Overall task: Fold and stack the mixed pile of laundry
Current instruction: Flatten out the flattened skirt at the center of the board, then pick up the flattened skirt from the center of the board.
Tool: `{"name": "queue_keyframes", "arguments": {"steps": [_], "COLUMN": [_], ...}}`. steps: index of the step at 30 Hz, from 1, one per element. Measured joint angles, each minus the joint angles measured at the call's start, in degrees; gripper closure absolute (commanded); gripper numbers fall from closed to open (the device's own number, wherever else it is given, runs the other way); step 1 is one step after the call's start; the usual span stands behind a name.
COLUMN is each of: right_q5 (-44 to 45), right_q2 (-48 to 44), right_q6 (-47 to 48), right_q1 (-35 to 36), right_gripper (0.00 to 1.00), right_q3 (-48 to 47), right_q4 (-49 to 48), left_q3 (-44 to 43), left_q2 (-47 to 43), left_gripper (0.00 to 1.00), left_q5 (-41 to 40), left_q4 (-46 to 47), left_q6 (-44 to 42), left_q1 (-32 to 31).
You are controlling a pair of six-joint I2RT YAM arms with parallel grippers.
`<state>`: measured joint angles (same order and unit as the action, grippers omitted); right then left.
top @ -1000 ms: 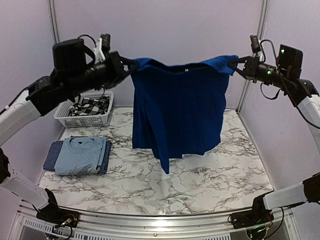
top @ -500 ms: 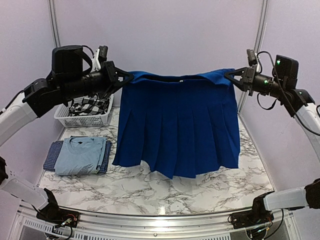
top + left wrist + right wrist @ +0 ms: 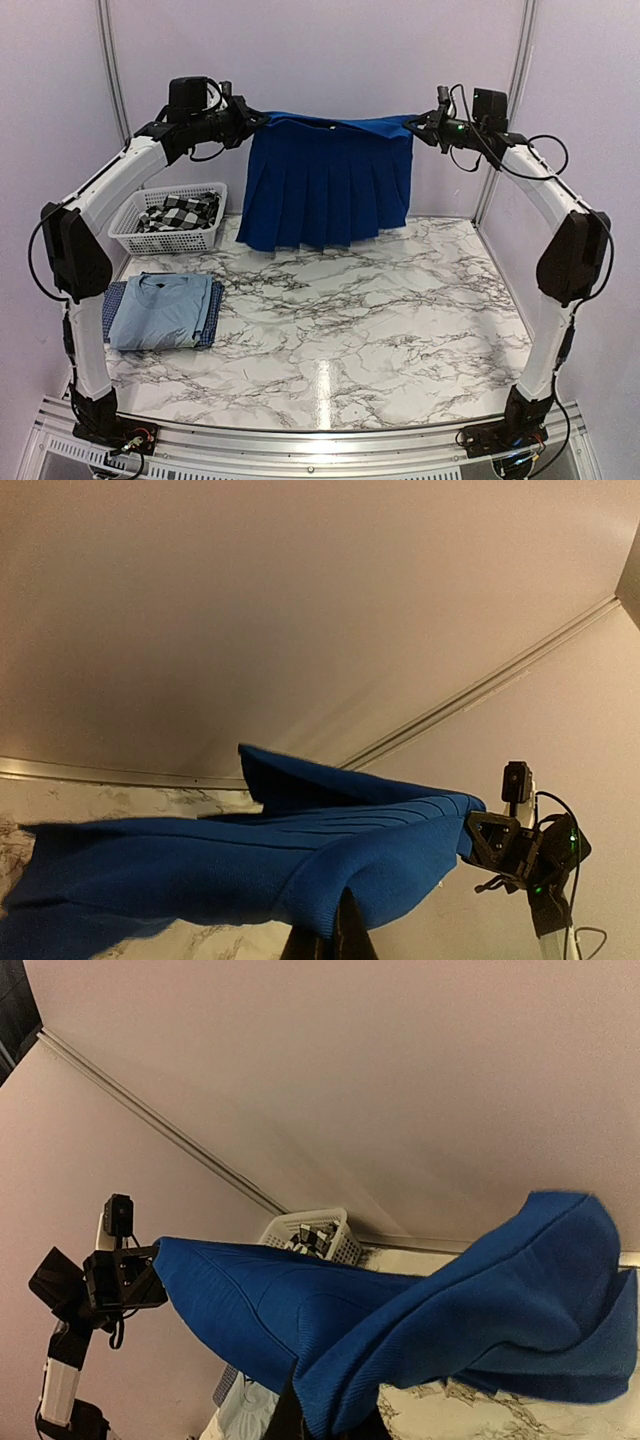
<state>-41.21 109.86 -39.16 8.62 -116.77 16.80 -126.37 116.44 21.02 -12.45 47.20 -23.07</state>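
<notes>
Hanging right of the basket (image 3: 165,241), the royal-blue skirt (image 3: 325,180) was clenched by the left gripper (image 3: 250,120) and right gripper (image 3: 418,122); its waistband tag (image 3: 322,125) was too small to read.

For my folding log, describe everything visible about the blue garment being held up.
The royal-blue garment looks like ribbed knit, hanging spread with vertical folds. The left tool and right tool pinch its top corners, stretching the upper edge near the back wall. Its hem hangs over the far end of the table.
</notes>
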Motion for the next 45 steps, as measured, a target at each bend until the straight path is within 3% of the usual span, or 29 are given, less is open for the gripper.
{"name": "queue_keyframes", "arguments": {"steps": [4, 9, 10, 11, 13, 14, 15, 17, 19, 21, 25, 32, 37, 41, 45], "right_q5": [-2.51, -3.74, -3.65, -3.54, -3.10, -2.03, -0.66, 3.50, 7.54, 11.10, 13.51, 13.03, 12.35, 12.98, 13.75], "right_q2": [0.48, -16.79, -19.78, -23.19, -28.63, -30.53, -31.85, -33.99, -35.87, -37.22, -35.87, -24.11, -13.33, -9.88, -10.38], "right_q6": [0.39, 2.21, 2.78, 3.26, 4.26, 5.01, 5.92, 8.13, 10.51, 13.14, 16.70, 16.96, 14.86, 13.86, 13.44], "right_q1": [0.00, -0.02, -0.02, -0.07, -0.22, -0.39, -0.72, -1.31, -1.57, -1.62, -1.38, 7.10, 11.72, 11.76, 11.28], "right_gripper": [1.00, 1.00, 0.88, 0.76, 0.46, 0.31, 0.16, 0.04, 0.03, 0.10, 0.27, 0.54, 0.63, 0.63, 0.63], "right_q3": [-0.39, 29.79, 35.34, 41.97, 53.92, 58.97, 62.86, 68.04, 69.16, 67.73, 62.77, 56.52, 56.52, 57.94, 62.14], "right_q4": [-1.51, -5.75, -6.21, -6.12, -4.39, -2.32, 0.07, 5.31, 10.45, 13.53, 14.95, 10.95, 5.92, 3.87, 2.45], "left_q3": [2.89, 32.00, 38.99, 45.68, 56.81, 63.63, 69.13, 79.47, 85.37, 85.74, 76.43, 57.22, 39.43, 36.33, 38.25], "left_q2": [-1.64, -18.40, -22.12, -25.29, -29.73, -31.82, -33.48, -37.70, -42.93, -47.30, -44.94, -23.63, -5.33, 1.66, 4.50], "left_gripper": [1.00, 1.00, 0.91, 0.71, 0.13, 0.03, 0.01, 0.01, 0.01, 0.01, 0.01, 0.01, 0.28, 0.49, 0.64], "left_q5": [3.26, 5.03, 5.44, 5.84, 6.23, 6.10, 5.81, 3.74, 0.98, -3.17, -9.51, -17.57, -20.24, -21.42, -21.79], "left_q4": [1.51, 4.48, 5.38, 6.40, 7.54, 8.26, 8.26, 7.19, 4.46, 1.81, 0.61, -2.10, -6.38, -8.46, -10.99], "left_q6": [-1.88, -7.26, -7.85, -8.26, -9.35, -9.60, -9.66, -9.16, -8.94, -9.42, -13.14, -22.03, -28.46, -31.47, -33.11], "left_q1": [0.83, -2.12, -3.32, -4.79, -7.96, -10.23, -12.02, -15.10, -16.11, -15.91, -15.56, -15.56, -15.56, -15.56, -16.20]}}
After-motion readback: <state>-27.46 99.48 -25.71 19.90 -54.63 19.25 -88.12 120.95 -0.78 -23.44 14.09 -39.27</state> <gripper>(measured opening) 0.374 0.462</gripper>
